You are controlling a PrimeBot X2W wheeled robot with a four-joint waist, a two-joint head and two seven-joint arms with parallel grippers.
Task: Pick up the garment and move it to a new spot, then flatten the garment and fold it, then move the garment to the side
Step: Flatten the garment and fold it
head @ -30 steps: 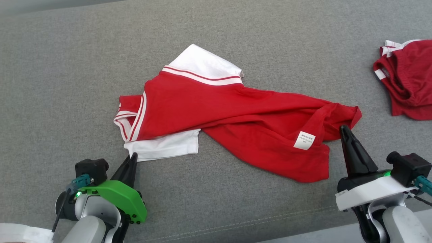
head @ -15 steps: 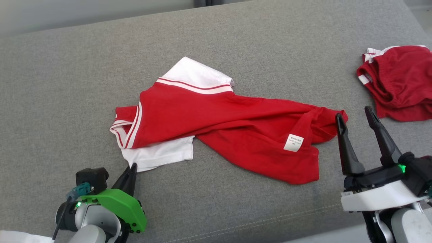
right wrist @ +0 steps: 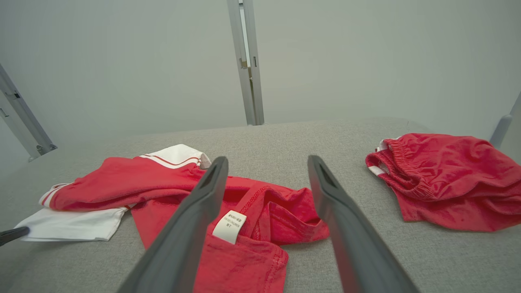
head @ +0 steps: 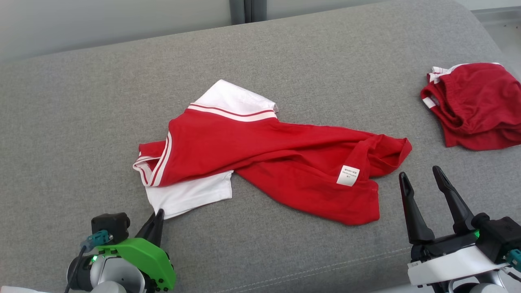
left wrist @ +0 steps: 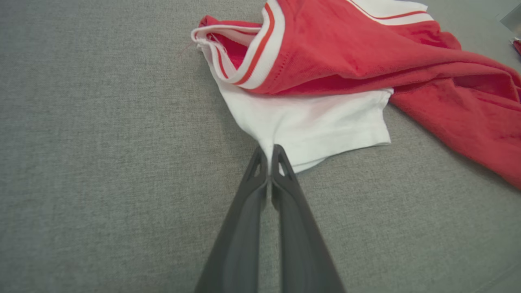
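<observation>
The garment (head: pixel 264 150), a red shirt with white sleeves and striped trim, lies crumpled across the middle of the grey cushion, its white label facing up. My left gripper (head: pixel 158 213) is shut, its tips pinching the corner of the near white sleeve (left wrist: pixel 317 122); in the left wrist view the cloth puckers toward the left gripper (left wrist: pixel 268 151). My right gripper (head: pixel 420 172) stands open just short of the shirt's bunched red hem (head: pixel 390 150), with nothing between its fingers. In the right wrist view the right gripper (right wrist: pixel 267 159) frames the garment (right wrist: pixel 163 183) and its label.
A second red garment (head: pixel 472 106) with an elastic waistband lies bunched at the far right, also seen as a red heap (right wrist: pixel 447 179). The grey cushion (head: pixel 285 53) extends far and left. A pale wall and door frame (right wrist: pixel 248 61) stand behind it.
My right gripper opened, let go of the red hem and drew back toward me. The head camera tilted, shifting the whole picture. The left gripper kept its pinch on the white sleeve.
</observation>
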